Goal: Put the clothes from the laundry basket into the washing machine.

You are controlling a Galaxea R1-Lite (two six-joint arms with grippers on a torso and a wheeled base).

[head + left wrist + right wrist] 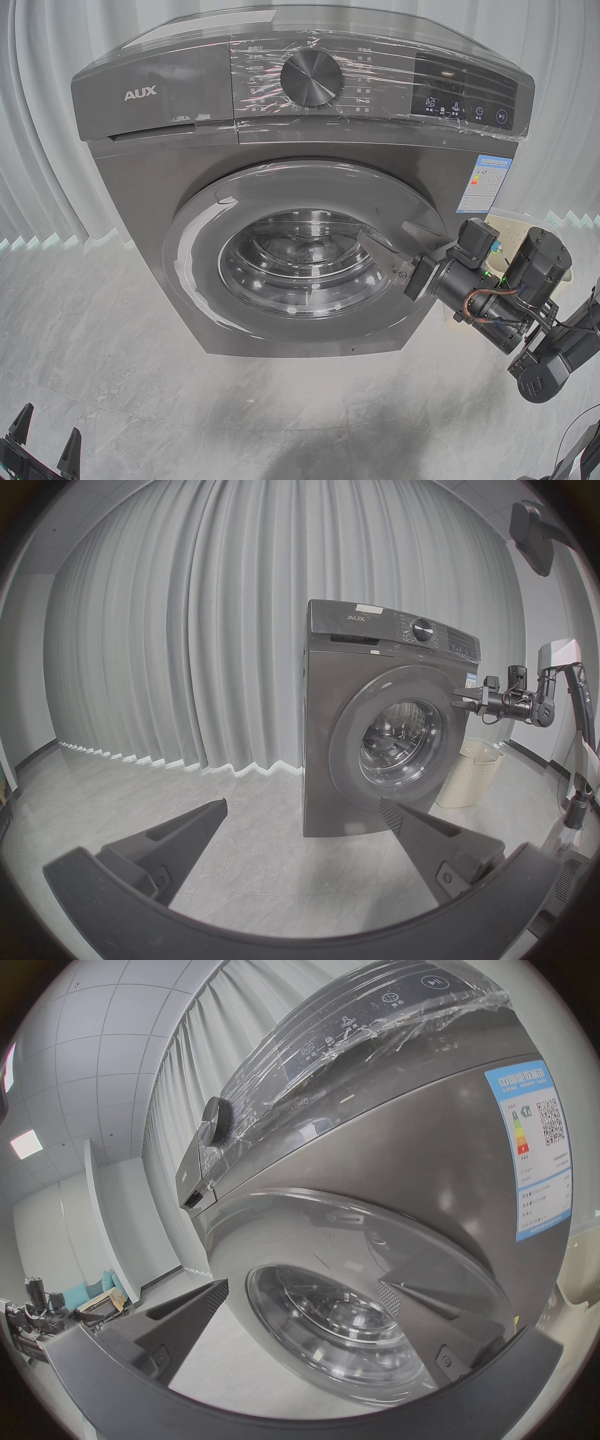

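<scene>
The grey washing machine [300,187] stands in front of me with its round door [206,250] shut; its glass window [300,262] reveals a bare drum. My right gripper [382,228] is open at the door's right rim, one finger [431,1322] lying against the door ring. The cream laundry basket [509,228] stands on the floor just right of the machine, behind my right arm; what it holds is hidden. From the left wrist view, the basket [470,774] and right gripper [456,700] appear beside the machine [350,730]. My left gripper [44,440] is open, low at the left, holding nothing.
Pale curtains [187,636] hang behind and to the left of the machine. Open grey floor [187,387] lies in front of it. Plastic film covers the control panel [375,81] with its dial [310,77]. A label [484,183] sits on the front's upper right.
</scene>
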